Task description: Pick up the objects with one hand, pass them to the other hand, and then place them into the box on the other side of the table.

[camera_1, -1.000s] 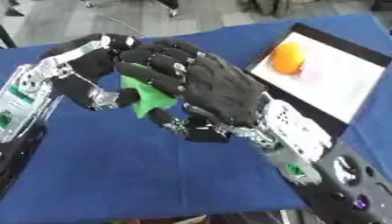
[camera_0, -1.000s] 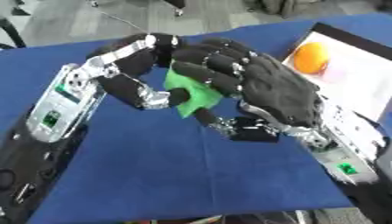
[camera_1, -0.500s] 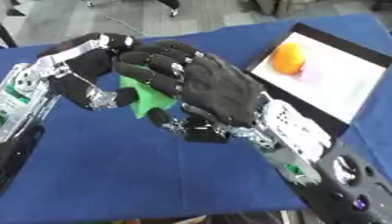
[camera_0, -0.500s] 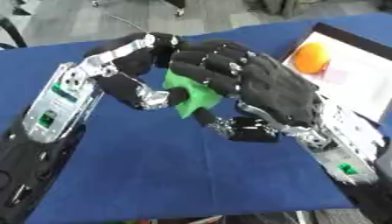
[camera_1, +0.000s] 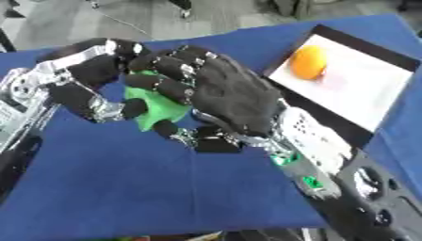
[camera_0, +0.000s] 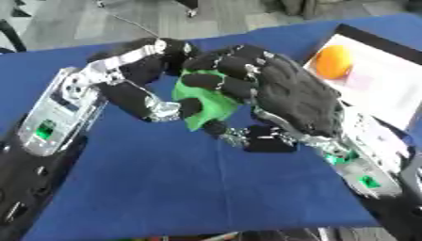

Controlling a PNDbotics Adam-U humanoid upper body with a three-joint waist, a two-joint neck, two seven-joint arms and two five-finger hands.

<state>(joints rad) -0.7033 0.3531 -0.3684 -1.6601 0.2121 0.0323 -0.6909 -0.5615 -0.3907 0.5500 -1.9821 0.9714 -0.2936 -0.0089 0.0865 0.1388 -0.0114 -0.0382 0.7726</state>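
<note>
Right hand (camera_0: 288,94) curled over green object (camera_0: 202,101) | left hand (camera_0: 136,77) clasping it from opposite side, above blue worktop (camera_0: 190,183) | handover underway, judging | box (camera_1: 362,89) beyond right hand holds orange ball (camera_1: 307,61); placing remains

A table (camera_0: 173,188) covered in deep blue cloth fills most of both views and lies askew, its far edge rising from the left toward the upper right. Beyond that edge lies a grey floor (camera_0: 74,21) with faint seams, as of tiles or panels. A thin pale cable (camera_0: 136,26) runs across the floor toward the table's far edge. Dark furniture bases (camera_1: 181,5) stand at the top of the views, partly cut off; a dark curved shape (camera_0: 10,35) shows at the left edge. Lighting is even and soft.
</note>
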